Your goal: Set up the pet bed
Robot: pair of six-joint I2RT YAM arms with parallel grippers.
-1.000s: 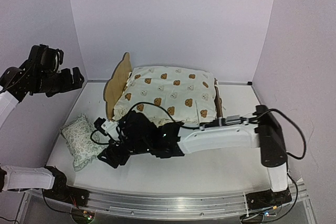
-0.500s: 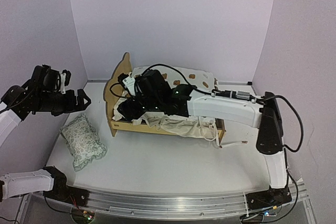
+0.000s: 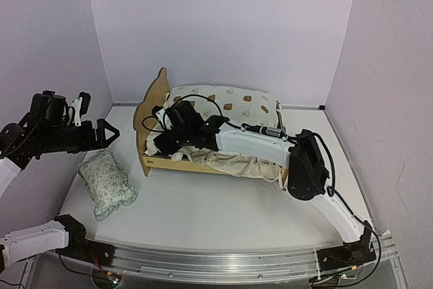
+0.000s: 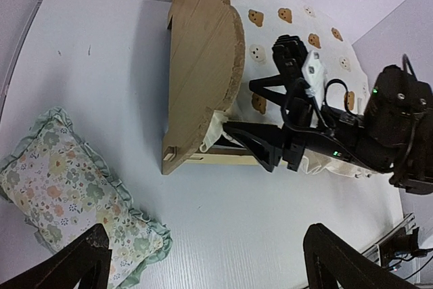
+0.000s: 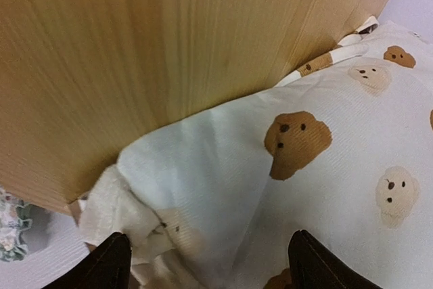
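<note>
Because the cover [image 5: 284,167] lies bunched beside the headboard, the right gripper [image 5: 203,262] hovers there with fingers apart, probably to tuck it. The bed [image 3: 150,109] stands mid-table; the left gripper [image 3: 101,133], spread wide and empty, hangs above the pillow [image 3: 105,181].

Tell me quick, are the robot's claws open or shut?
Left gripper: open, empty, near the floral pillow.
Right gripper: open, over the bear-print cover by the headboard of the pet bed.
</note>
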